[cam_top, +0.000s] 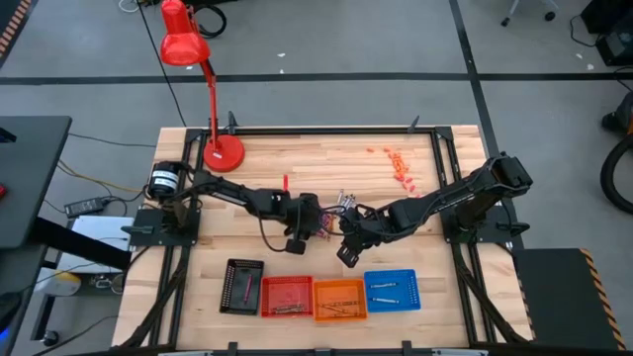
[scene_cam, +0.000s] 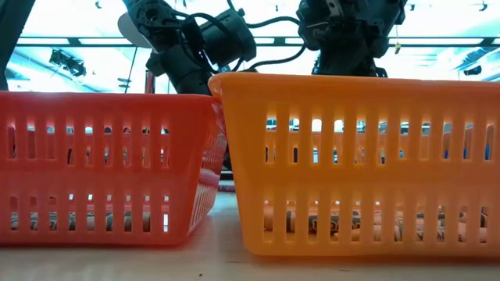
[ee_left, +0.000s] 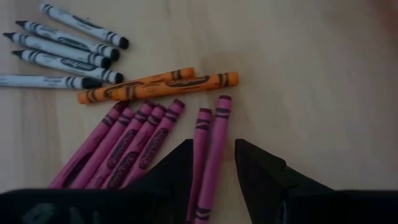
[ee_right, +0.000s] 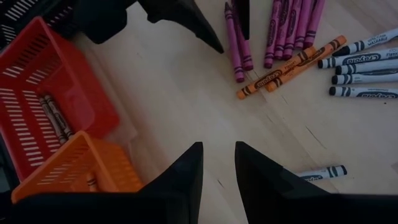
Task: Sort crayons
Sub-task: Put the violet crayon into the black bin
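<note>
Loose crayons lie flat on the wooden table [cam_top: 297,168]: several magenta ones [ee_left: 134,140], two orange ones [ee_left: 161,86] and several pale grey-white ones [ee_left: 62,50]. My left gripper [ee_left: 211,152] is open, low over the table. Its fingers stand on either side of two magenta crayons [ee_left: 208,134] that lie side by side, apart from the rest. My right gripper [ee_right: 219,162] hovers open over bare wood on the near side of the pile, with nothing between its fingers. A single grey-white crayon [ee_right: 320,172] lies beside it. In the high view the pile [cam_top: 343,202] is at mid-table. My left gripper comes slanting down, with its fingers [ee_left: 177,165] lying along the two magenta crayons. Whether a finger touches either crayon, I cannot tell. Both crayons rest flat on the table.
Along the near edge stand a black basket [cam_top: 241,285], a red one [cam_top: 286,297] with brown crayons [ee_right: 53,115], an orange one [cam_top: 339,299] and a blue one [cam_top: 393,290]. A red lamp [cam_top: 223,153] stands far left. Red-pink crumbs [cam_top: 399,166] lie far right.
</note>
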